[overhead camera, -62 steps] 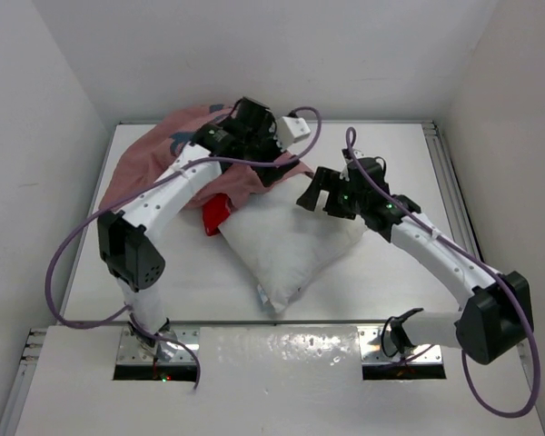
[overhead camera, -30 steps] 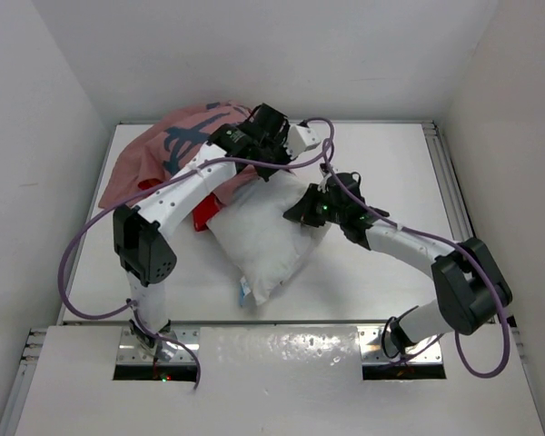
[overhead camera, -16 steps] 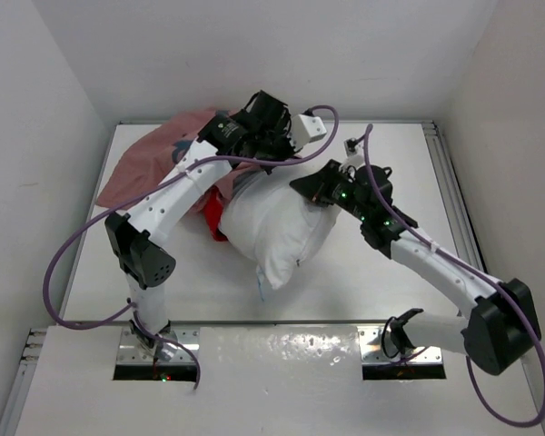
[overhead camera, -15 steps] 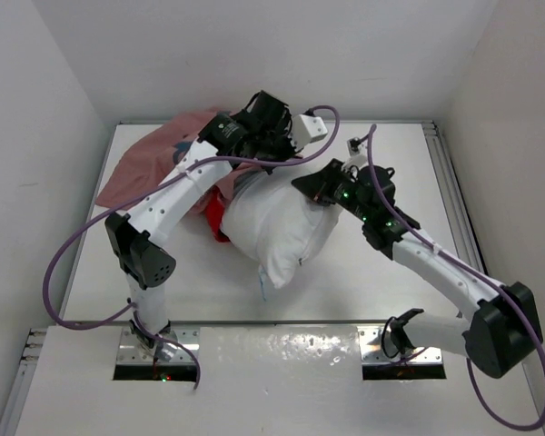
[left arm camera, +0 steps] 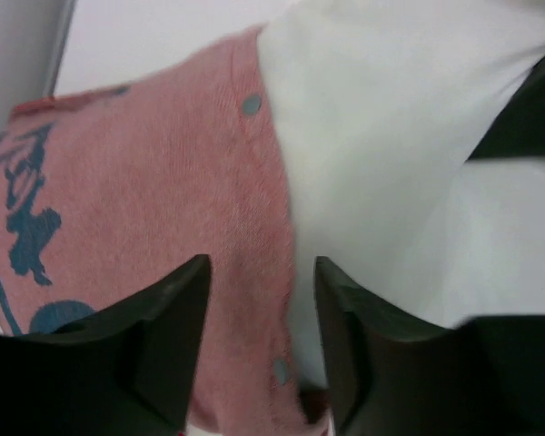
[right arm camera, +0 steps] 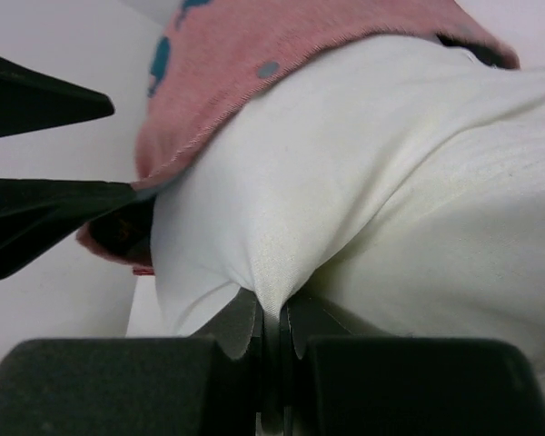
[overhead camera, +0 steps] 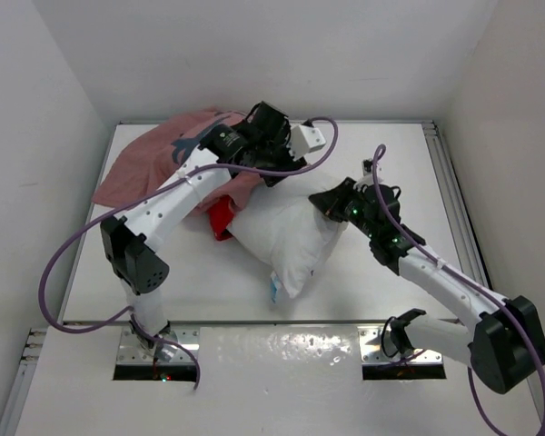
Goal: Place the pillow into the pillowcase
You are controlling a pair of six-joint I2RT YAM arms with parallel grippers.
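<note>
The white pillow [overhead camera: 289,238] lies mid-table, its far end tucked against the pillowcase [overhead camera: 150,168], which is bunched at the back left with its pinkish inside showing and a red patch [overhead camera: 220,218] below. My left gripper [overhead camera: 269,171] hovers over the pillowcase mouth. In the left wrist view the left gripper [left arm camera: 259,309] is open, the pink pillowcase hem [left arm camera: 254,200] lying loose between its fingers, the pillow [left arm camera: 372,118] to the right. My right gripper [right arm camera: 271,313] is shut on a pinched fold of the pillow [right arm camera: 391,182], with the pillowcase [right arm camera: 282,41] above.
White walls close in the table [overhead camera: 400,154] on three sides. The left arm's purple cable [overhead camera: 322,145] arcs over the pillow's far end. A small blue tag [overhead camera: 274,289] sticks out at the pillow's near corner. The arm bases sit on the near ledge [overhead camera: 282,350].
My left gripper has closed on the pillowcase hem and is now opening again. The right gripper, still pinching the pillow, has risen a little, and the pillow has shifted right and settled.
</note>
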